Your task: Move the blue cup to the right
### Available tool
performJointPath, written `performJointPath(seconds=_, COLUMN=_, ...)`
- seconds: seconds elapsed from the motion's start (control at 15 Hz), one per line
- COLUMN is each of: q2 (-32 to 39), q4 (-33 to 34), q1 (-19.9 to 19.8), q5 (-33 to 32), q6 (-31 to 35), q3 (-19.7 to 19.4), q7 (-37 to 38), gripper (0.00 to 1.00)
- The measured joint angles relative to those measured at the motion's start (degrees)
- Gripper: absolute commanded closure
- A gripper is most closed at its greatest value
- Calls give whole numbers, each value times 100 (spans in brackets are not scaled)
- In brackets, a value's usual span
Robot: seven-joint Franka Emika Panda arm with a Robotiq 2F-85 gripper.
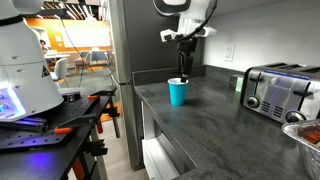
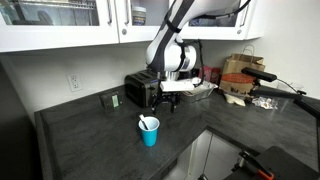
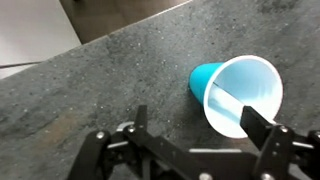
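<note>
The blue cup stands upright on the dark grey counter, small and tapered, with a white bit at its rim. It also shows in an exterior view and in the wrist view, where I look down into its mouth. My gripper hangs above and a little behind the cup, seen also in an exterior view. In the wrist view the gripper is open, its fingers spread wide, one finger overlapping the cup's rim in the picture. It holds nothing.
A chrome toaster stands at the counter's far side, also in an exterior view. A foil tray's rim sits near the toaster. Boxes and clutter lie further along. The counter edge drops off near the cup.
</note>
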Motion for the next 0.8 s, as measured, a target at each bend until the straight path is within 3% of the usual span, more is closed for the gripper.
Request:
performJointPath(seconds=0.33, q2=825, q4=512, q1=35, q5=-21, q6=-145, q3=100, q7=-113, gripper=0)
performJointPath(seconds=0.4, q2=958, q4=602, q1=43, q5=-34, q6=-209, q3=109, q7=-182, gripper=25)
performJointPath(seconds=0.53, q2=1193, q4=779, q1=55, q5=-67, q6=-328, q3=140, q7=-335, gripper=32)
performJointPath(seconds=0.8, q2=1502, q4=1103, q1=77, q5=-180, q6=-368, q3=198, q7=-455, gripper=64)
